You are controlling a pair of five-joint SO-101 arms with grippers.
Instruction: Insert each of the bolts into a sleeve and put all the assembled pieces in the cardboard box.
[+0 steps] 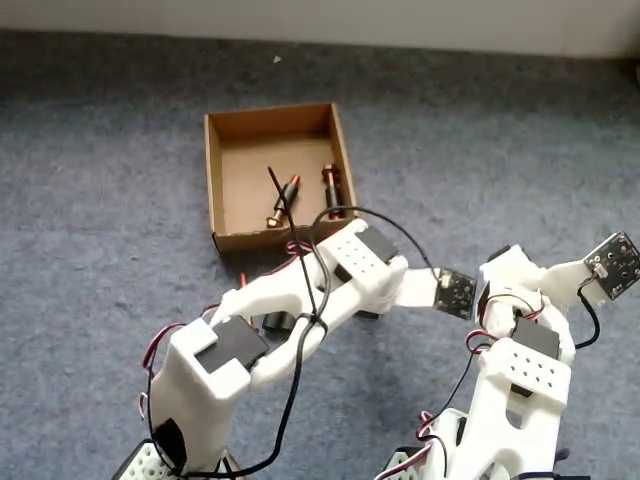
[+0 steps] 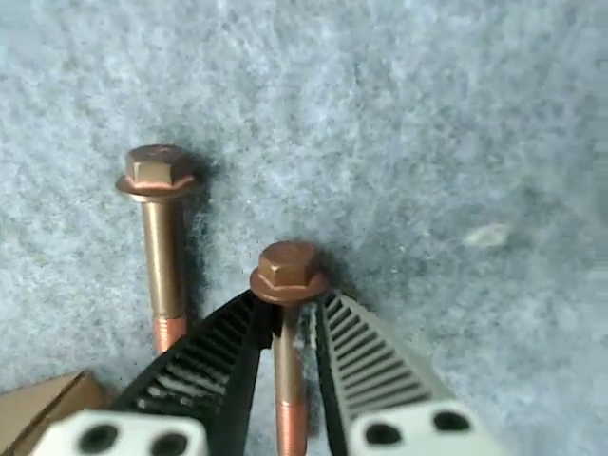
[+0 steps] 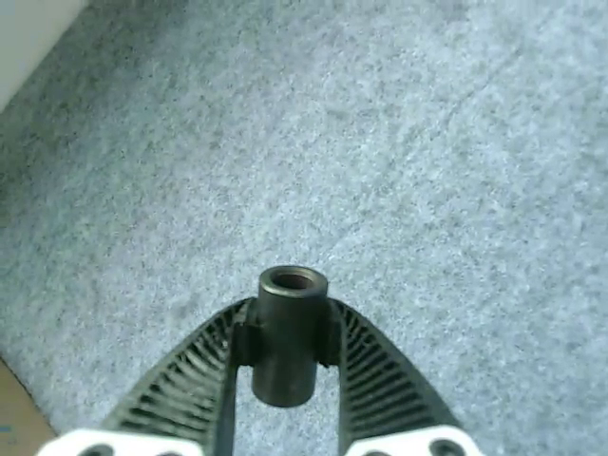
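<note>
Left claw (image 2: pixel 288 318) is gripping a bolt (image 2: pixel 288 275) — right claw (image 3: pixel 290 318) is clamping a sleeve (image 3: pixel 288 356); second bolt (image 2: pixel 161 247) is lying just beside the first.

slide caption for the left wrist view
Left gripper gripping one bolt; a second bolt lies beside it on grey carpet.

L gripper (image 2: pixel 290 306), R gripper (image 3: pixel 291 315) clamped (both)
</note>
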